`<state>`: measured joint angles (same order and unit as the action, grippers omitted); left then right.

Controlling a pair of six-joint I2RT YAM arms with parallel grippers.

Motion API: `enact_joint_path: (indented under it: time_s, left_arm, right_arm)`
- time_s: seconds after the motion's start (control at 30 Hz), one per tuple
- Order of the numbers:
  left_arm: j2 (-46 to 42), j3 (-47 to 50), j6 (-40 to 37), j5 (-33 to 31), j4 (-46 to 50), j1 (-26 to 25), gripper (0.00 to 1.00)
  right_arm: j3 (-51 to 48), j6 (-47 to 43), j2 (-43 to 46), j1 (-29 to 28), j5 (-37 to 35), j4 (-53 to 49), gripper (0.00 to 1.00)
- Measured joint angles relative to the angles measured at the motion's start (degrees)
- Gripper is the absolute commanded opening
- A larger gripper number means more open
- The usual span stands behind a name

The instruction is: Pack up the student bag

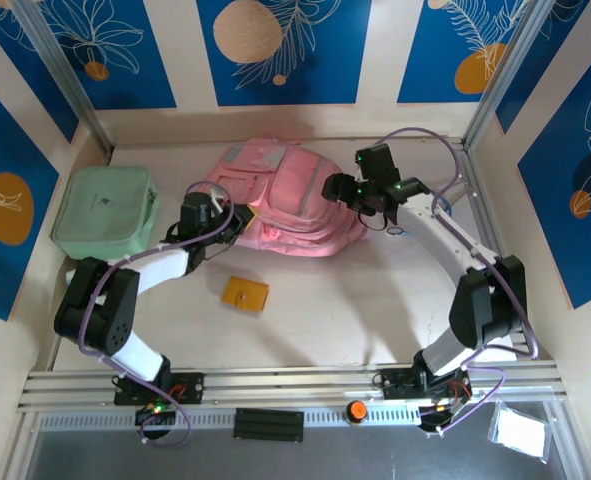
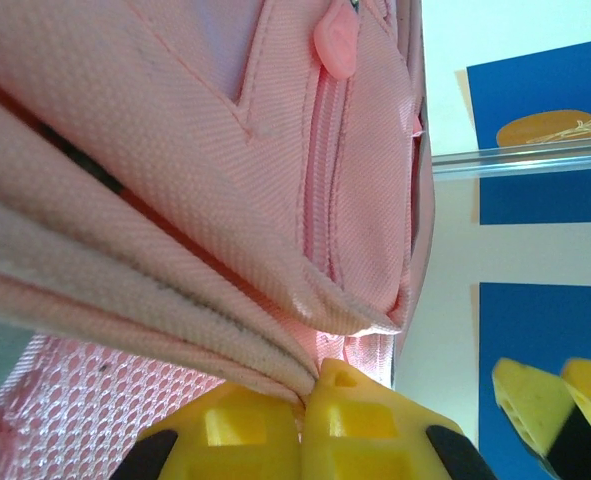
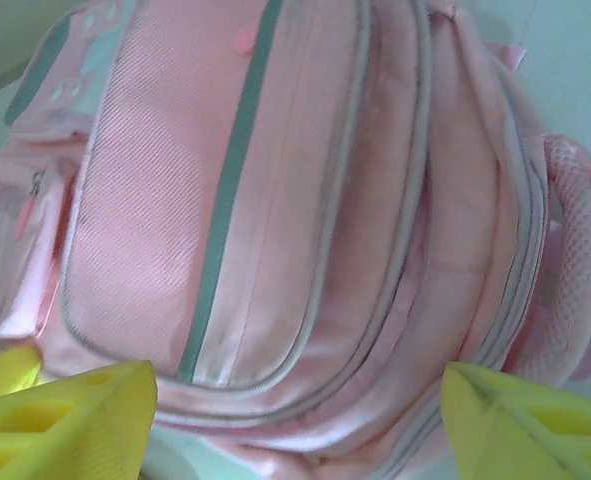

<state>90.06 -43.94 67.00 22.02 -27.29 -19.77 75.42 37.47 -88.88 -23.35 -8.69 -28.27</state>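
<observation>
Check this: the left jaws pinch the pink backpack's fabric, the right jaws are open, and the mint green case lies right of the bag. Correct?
No: the top external view shows the mint green case lying left of the pink backpack, not right. The rest stands: left jaws pinching fabric, right jaws open.

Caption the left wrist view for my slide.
Left gripper shut, pinching a fold of the pink student bag.

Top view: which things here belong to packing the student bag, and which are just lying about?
In the job: pink backpack; left hand, pinching its fabric; right hand, open over it.
Lying about: green case; orange square, both untouched, perhaps to pack.
</observation>
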Motion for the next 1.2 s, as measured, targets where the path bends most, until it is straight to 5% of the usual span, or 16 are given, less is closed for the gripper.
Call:
enact_joint_path:
  time_s: [0.27, 0.4, 0.73, 1.2]
  left_arm:
    - [0.04, -0.74, 0.17, -0.52, 0.02, -0.57, 0.0]
    - [0.04, -0.76, 0.15, -0.66, 0.04, -0.7, 0.0]
    - [0.04, -0.76, 0.15, -0.66, 0.35, -0.76, 0.0]
    - [0.04, -0.76, 0.15, -0.66, 0.46, -0.85, 0.0]
  right_arm:
    - [-1.29, 1.92, -0.48, -19.1, -6.47, -0.2, 0.52]
    - [0.59, 3.8, -5.38, -23.96, -8.5, 0.26, 0.42]
    - [10.54, 7.04, -17.31, -24.61, -13.53, -1.62, 0.3]
    - [18.86, 10.23, -24.48, -24.3, -18.6, -8.04, 0.28]
